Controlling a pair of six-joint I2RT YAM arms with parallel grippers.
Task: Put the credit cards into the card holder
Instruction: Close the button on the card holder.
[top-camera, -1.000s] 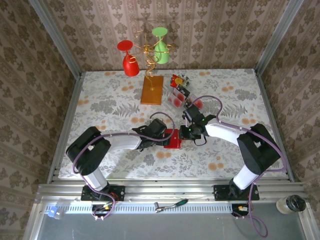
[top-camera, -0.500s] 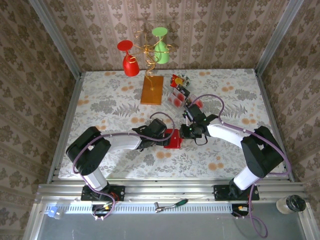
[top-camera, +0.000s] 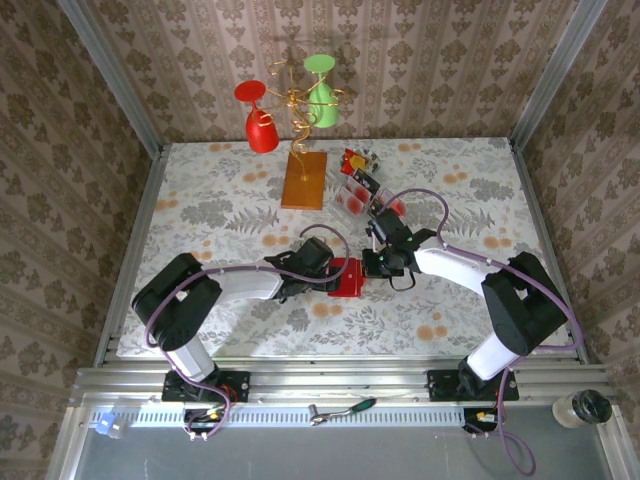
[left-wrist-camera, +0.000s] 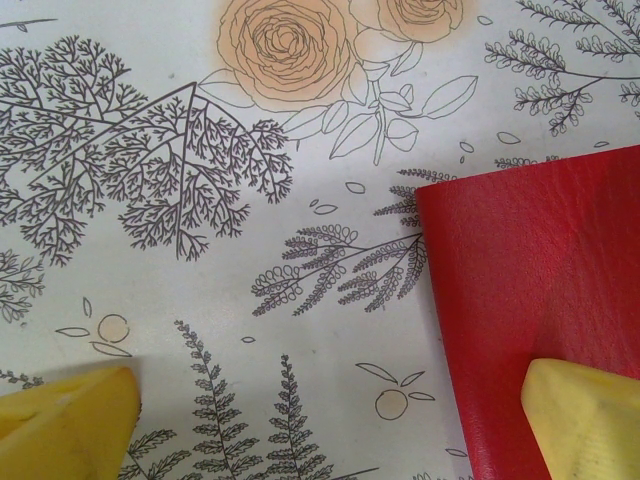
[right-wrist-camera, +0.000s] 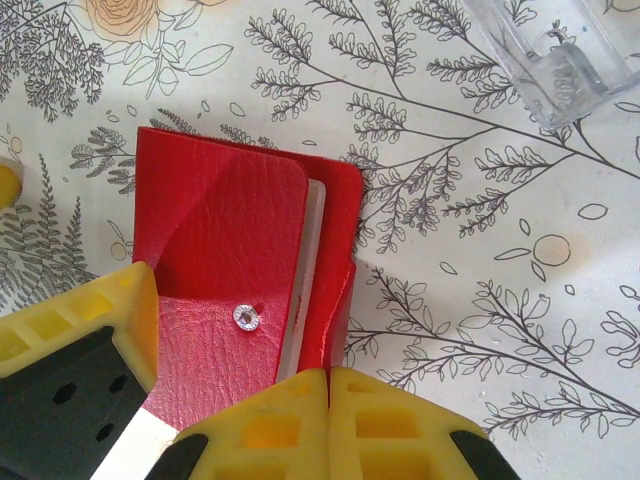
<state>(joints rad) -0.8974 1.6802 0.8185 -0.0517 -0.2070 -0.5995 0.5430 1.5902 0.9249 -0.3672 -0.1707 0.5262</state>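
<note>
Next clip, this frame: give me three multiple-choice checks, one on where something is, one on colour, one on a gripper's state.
1. Where does the card holder lie?
A. at the far left corner
B. between the left gripper and the right gripper
C. at the near edge

2. What colours are the two goblets at the back?
A. red goblet, green goblet
B. blue, yellow
C. both clear

3. Which gripper is shut?
A. left
B. both
C. right

Key:
1. B, the top view shows it flanked by both grippers.
2. A, those colours show in the top view.
3. C, its fingers meet in the right wrist view, while the left's stand wide apart.
</note>
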